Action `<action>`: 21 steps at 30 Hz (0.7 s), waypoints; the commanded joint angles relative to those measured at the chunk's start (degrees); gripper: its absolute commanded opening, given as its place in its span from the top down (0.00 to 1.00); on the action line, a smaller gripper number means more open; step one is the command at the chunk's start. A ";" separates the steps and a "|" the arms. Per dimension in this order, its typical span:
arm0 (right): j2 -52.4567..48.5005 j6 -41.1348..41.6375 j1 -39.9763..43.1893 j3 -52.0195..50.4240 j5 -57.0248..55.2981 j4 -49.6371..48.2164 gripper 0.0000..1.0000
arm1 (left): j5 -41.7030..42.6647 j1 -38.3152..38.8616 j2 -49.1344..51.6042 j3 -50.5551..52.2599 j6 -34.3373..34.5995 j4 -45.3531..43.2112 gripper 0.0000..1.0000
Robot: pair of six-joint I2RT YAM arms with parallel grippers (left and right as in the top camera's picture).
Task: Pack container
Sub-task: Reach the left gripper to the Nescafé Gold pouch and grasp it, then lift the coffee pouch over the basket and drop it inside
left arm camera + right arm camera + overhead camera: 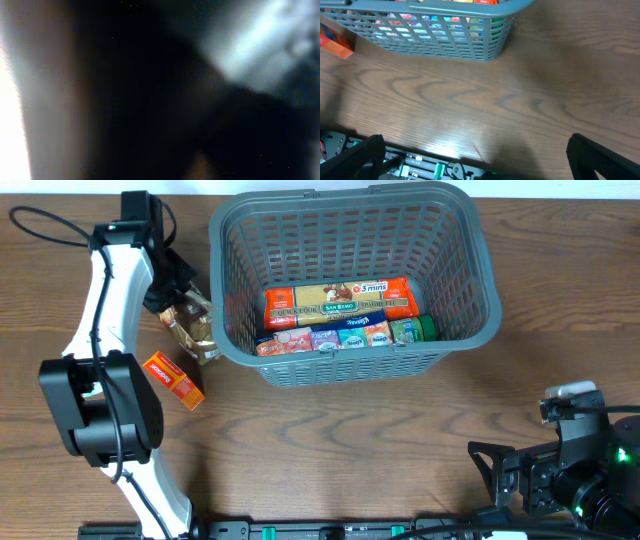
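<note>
Left claw (172, 288): closed. It sits at the top end of a crinkled brown-gold packet (197, 330) lying on the desk (350, 440), just beside the left wall of the container (340, 366). The overhead view cannot confirm whether the packet is actually pinched. The left wrist view is dark and blurred and shows nothing usable.

Right claw (476, 141): wide, nothing between its fingers. It hovers low over bare desk at the near right corner, well apart from the container.

Container: grey slotted basket, upright on the far middle of the desk. Contents, all against its near wall:
- one long orange pasta box (340, 303), lying flat, lengthwise along the wall;
- a row of small cartons (325, 337) packed side by side between the pasta box and the wall;
- one green item (414, 330) at the right end of that row, type not legible.

The far half of the container floor is bare.

Outside the container: a small orange box (174, 379) lies flat on the desk, near the packet and on its near side, beside the left arm.
</note>
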State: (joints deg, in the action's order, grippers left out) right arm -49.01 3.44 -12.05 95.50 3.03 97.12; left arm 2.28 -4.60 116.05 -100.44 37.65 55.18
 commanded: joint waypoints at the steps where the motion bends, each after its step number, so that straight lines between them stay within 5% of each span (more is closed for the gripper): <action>1: -0.07 -0.11 0.46 0.11 0.07 0.13 0.01 | -1.44 -1.27 0.37 -0.39 0.20 -0.35 0.94; 12: -0.07 -0.11 0.46 0.11 0.07 0.13 0.01 | -5.14 -3.74 -8.37 -4.57 -0.07 -3.91 0.94; 21: -0.07 -0.11 0.46 0.11 0.07 0.13 0.01 | -4.46 -2.78 -21.62 -4.66 -9.27 -9.75 0.94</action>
State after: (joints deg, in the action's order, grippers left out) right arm -49.01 3.44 -12.05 95.50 3.03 97.12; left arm -1.89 -8.19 101.03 -101.19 33.95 47.81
